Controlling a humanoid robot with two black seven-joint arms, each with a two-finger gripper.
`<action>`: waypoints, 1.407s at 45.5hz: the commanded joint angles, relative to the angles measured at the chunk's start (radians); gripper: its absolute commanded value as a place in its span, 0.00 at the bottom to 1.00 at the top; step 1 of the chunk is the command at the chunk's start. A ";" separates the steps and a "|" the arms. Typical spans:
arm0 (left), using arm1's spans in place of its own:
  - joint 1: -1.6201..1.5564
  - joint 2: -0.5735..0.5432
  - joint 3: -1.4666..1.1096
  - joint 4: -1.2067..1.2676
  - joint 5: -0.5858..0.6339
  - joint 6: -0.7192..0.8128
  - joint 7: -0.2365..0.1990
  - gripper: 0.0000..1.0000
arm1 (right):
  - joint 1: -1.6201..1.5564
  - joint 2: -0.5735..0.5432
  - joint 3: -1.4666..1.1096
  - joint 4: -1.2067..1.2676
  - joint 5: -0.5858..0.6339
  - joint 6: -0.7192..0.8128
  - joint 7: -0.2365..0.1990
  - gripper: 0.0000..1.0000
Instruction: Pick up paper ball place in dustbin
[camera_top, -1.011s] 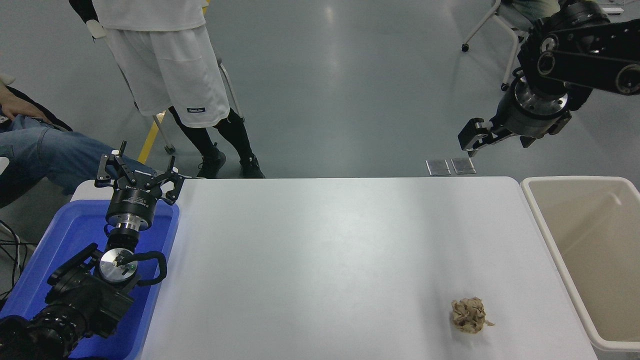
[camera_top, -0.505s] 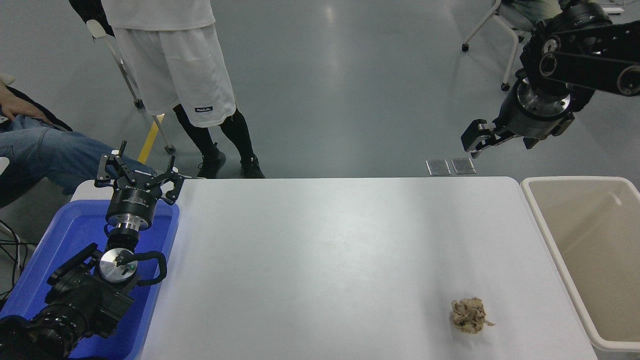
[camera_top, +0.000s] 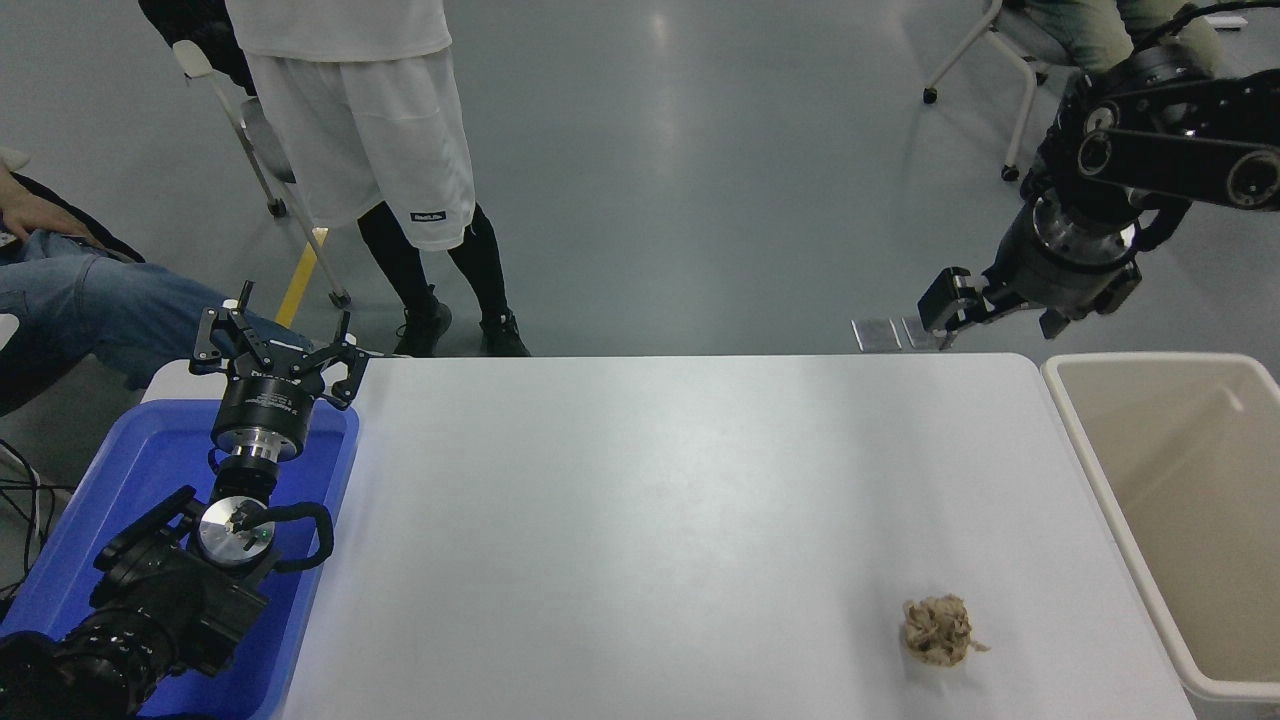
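Paper ball (camera_top: 937, 630) lies well below right hand (camera_top: 950, 312).

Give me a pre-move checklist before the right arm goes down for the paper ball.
1. Paper ball lies alone on the table, nothing touching it: ok.
2. Right gripper is above the ball: not ok, it hangs high past the table's far edge.
3. Right gripper open wide enough: ok.
4. Dustbin at the table's right end, mouth uncovered: ok.
5. Left gripper parked over the blue tray, away from the ball: ok.
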 joint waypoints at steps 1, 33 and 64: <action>0.000 0.000 0.001 0.000 0.000 0.000 0.000 0.99 | -0.024 -0.032 -0.025 0.000 0.068 0.000 0.000 1.00; 0.000 0.000 -0.001 0.000 0.000 0.000 0.000 0.99 | -0.159 -0.012 -0.056 0.009 0.049 0.000 -0.004 1.00; 0.000 0.000 -0.001 0.000 0.000 0.000 -0.001 0.99 | -0.527 0.002 0.182 -0.008 -0.123 0.000 -0.007 1.00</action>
